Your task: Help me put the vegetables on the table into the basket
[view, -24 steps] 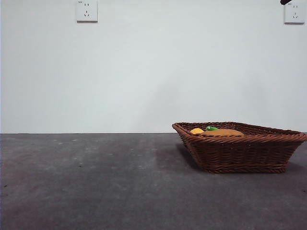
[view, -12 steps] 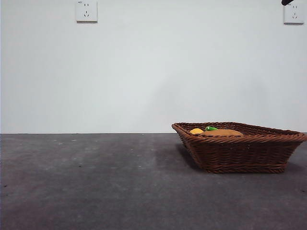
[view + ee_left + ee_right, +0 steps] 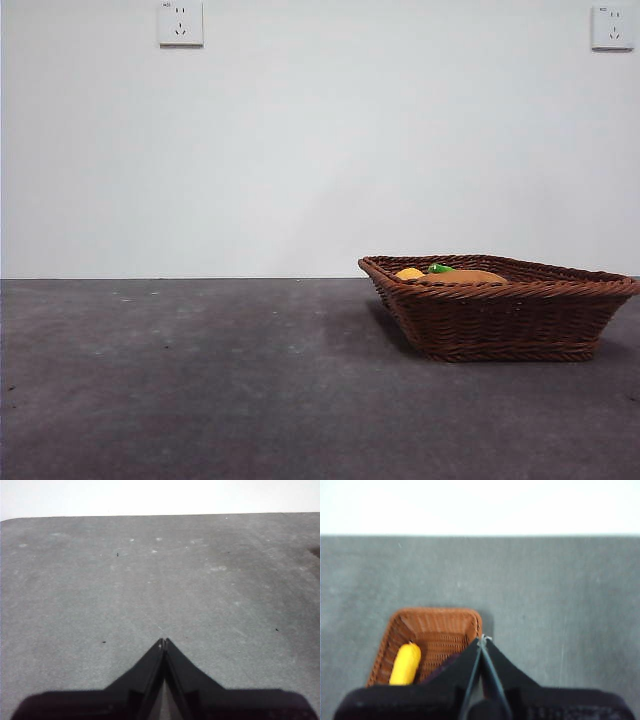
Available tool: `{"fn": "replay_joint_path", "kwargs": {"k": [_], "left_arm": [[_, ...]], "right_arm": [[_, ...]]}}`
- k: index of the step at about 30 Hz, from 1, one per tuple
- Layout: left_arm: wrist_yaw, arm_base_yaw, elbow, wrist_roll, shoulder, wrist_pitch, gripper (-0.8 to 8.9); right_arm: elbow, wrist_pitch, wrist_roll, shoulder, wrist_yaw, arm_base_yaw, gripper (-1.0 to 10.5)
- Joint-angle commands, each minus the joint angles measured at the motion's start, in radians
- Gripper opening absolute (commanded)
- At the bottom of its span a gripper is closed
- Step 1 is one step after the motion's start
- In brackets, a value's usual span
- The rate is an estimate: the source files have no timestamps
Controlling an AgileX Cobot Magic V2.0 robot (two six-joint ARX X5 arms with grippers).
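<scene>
My right gripper [image 3: 481,641], jaws pressed together, hangs above the basket [image 3: 437,625]; the yellow piece [image 3: 405,664] lies inside. My left gripper [image 3: 164,642] is closed over bare table [image 3: 150,575].

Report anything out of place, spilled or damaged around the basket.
Nothing stands out. The basket sits flat and intact on the table, with the yellow piece, potato and a green cap inside it.

The worktop [image 3: 200,380] lies open across the left and near side. Only the basket [image 3: 500,320] at the far right stands in the way, its open top unobstructed from above.
</scene>
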Motion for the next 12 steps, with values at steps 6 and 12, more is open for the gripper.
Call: {"fn": "replay_joint_path", "kwargs": {"k": [6,12], "left_arm": [[0.001,0.002,-0.010,0.014,0.002,0.005,-0.03],[0.000,0.002,-0.010,0.014,0.002,0.005,-0.03]], "right_arm": [[-0.473,0.284,-0.004,-0.419,0.001,0.000,0.0],[-0.863,0.492,-0.068,-0.784,0.000,-0.039,0.0]]}}
